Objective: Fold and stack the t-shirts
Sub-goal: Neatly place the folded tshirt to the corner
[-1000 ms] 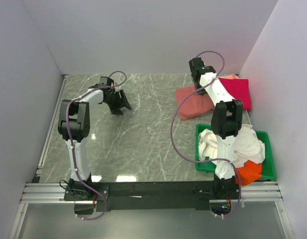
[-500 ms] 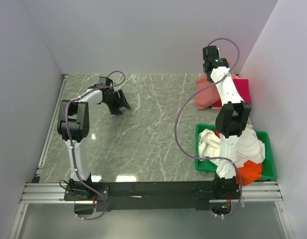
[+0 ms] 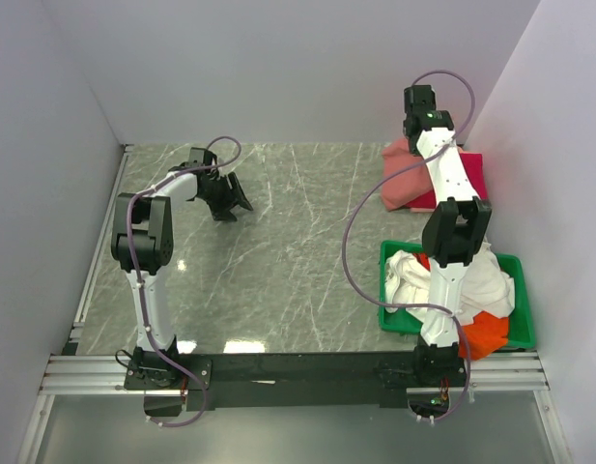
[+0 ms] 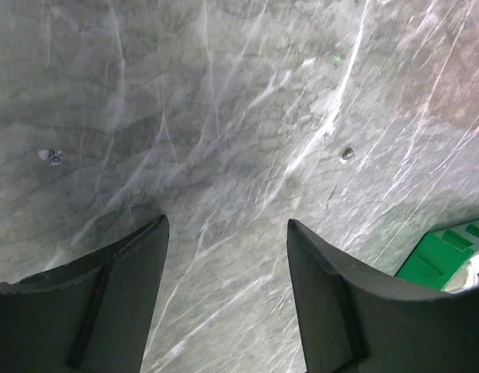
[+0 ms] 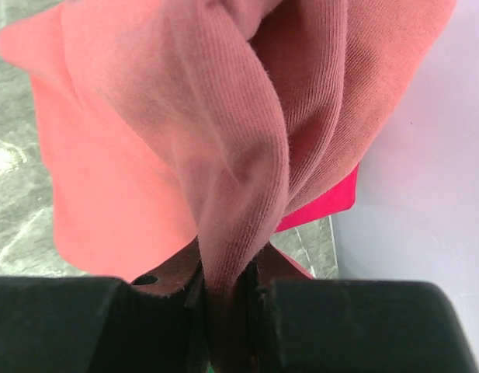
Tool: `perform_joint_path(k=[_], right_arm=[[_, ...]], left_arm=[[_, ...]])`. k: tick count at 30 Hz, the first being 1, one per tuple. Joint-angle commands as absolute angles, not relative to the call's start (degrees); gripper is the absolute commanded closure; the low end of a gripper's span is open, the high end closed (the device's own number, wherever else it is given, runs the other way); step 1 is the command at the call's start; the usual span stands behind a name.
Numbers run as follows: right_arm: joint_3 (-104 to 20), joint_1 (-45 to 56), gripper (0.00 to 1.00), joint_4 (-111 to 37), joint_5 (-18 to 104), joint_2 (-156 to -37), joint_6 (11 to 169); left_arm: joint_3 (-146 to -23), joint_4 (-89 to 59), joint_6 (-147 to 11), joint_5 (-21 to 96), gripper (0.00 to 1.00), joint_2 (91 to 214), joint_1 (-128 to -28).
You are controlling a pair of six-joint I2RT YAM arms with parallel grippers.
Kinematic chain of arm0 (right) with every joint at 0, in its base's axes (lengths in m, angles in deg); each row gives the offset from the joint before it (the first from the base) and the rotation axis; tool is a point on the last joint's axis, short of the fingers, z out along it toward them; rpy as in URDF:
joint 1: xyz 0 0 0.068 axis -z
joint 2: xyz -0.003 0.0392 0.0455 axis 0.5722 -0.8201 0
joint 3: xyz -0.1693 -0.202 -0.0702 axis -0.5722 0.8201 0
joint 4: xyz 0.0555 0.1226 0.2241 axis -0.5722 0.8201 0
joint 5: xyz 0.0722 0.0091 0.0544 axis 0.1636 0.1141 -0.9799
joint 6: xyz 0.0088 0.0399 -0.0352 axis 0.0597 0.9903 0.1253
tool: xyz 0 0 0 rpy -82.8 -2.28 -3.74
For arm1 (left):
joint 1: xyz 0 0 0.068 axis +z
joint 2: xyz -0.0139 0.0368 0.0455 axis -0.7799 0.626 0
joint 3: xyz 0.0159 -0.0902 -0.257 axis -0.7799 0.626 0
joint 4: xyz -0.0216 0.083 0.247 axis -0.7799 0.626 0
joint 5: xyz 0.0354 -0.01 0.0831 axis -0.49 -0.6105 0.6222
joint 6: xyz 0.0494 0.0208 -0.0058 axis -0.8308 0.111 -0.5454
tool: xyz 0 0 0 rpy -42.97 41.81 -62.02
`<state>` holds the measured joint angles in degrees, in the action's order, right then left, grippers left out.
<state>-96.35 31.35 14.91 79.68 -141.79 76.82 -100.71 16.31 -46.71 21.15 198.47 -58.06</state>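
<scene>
The table (image 3: 298,213) is grey with thin white streaks, like marble. The salmon-red t-shirt (image 3: 402,184) is a soft dusty colour, plain all over. The pink-red t-shirt (image 3: 474,176) is very bright. The tray (image 3: 396,248) is green. The white t-shirt (image 3: 491,280) and orange t-shirt (image 3: 483,333) are plain

— How's the left arm (image 3: 143,242)?
— Elbow raised, forearm reaching forward. The left gripper (image 4: 227,233) tilts downward, jaws well apart and holding nothing.
— And the right arm (image 3: 442,290)?
— Stretched to the far right, wrist high. The right gripper (image 5: 223,291) is pinched on a fold of the salmon shirt (image 5: 146,155).
</scene>
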Motion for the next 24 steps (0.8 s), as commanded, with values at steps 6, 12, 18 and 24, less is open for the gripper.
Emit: perform_joint_path(k=[6, 12, 18, 24], right_arm=[[-99.73, 33.58, 1.0, 12.14, 79.39, -137.42, 76.45], [-100.52, 33.76, 1.0, 12.23, 79.21, -136.8, 76.53], [-100.17, 34.29, 1.0, 11.97, 78.15, -134.7, 76.53], [-100.43, 34.64, 1.0, 11.96, 77.01, -134.08, 76.62]], left_arm=[[-102.79, 17.15, -47.3, 21.58, 0.32, 200.44, -57.75], [-102.44, 17.07, -47.12, 21.58, 0.32, 200.53, -57.84], [-102.18, 16.45, -46.68, 21.14, 0.32, 200.62, -57.84], [-101.91, 15.93, -46.25, 20.79, 0.32, 200.88, -57.75]])
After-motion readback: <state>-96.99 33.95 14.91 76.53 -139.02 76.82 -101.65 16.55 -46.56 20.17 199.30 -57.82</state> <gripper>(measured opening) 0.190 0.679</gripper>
